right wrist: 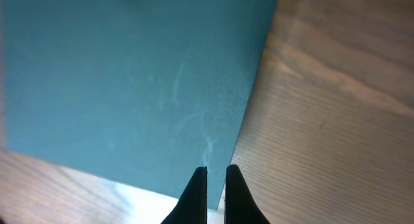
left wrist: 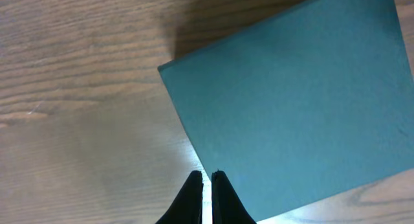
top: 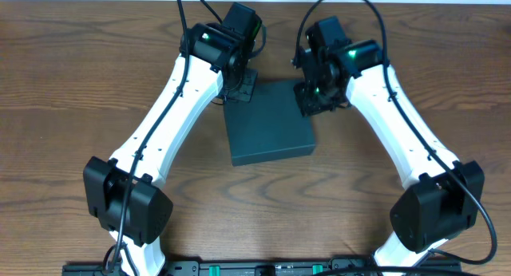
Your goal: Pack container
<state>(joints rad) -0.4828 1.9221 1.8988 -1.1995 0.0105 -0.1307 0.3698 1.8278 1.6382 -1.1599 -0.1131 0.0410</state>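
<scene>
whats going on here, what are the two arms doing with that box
Two robot arms are hovering over a dark teal container that lies on the wooden table with its lid down. The left gripper is at the box's far left corner and the right gripper is at its far right edge. Both have their fingers nearly together and hold nothing. No items to pack are in view.

Container (right wrist: pixel 129 75): matt teal-grey card, smooth, w/ faint scuffs. Table (right wrist: pixel 336 107): wood-grain surface, slight sheen.
</scene>
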